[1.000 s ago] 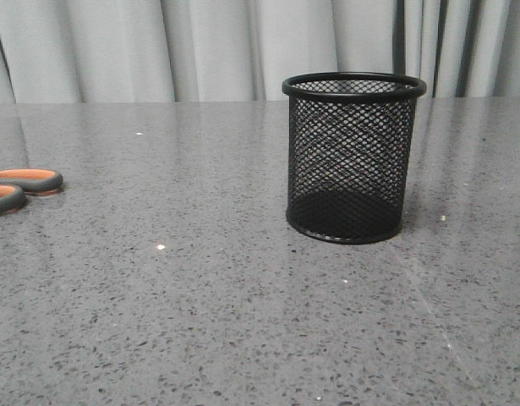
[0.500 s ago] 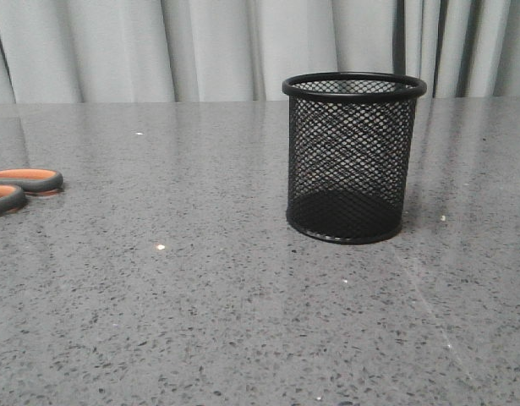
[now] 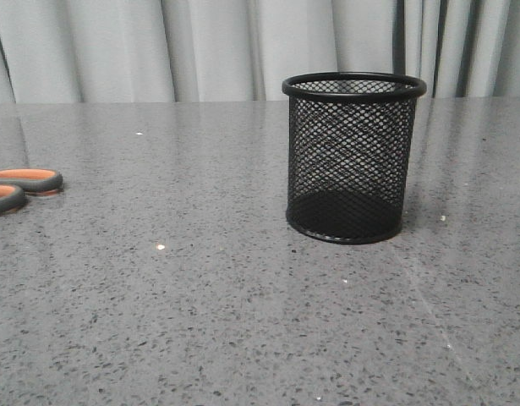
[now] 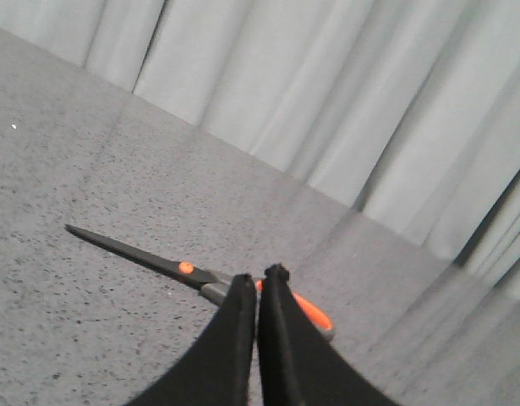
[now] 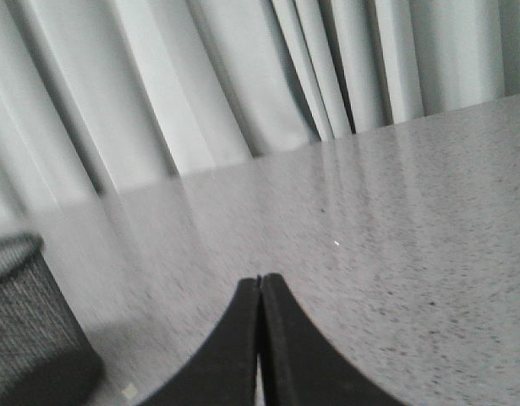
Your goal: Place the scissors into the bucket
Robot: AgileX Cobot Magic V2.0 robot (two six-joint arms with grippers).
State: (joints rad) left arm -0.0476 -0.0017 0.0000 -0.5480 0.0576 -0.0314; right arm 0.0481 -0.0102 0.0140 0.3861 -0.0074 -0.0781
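The scissors lie flat on the grey table at the far left of the front view; only the grey, orange-lined handle loops show there. In the left wrist view the scissors lie with dark blades and an orange pivot screw, handles partly hidden behind my left gripper, which is shut and empty above them. The bucket, a black wire-mesh cup, stands upright right of centre. It also shows in the right wrist view at the edge. My right gripper is shut and empty above the table.
The grey speckled table runs back to pale curtains. Neither arm shows in the front view.
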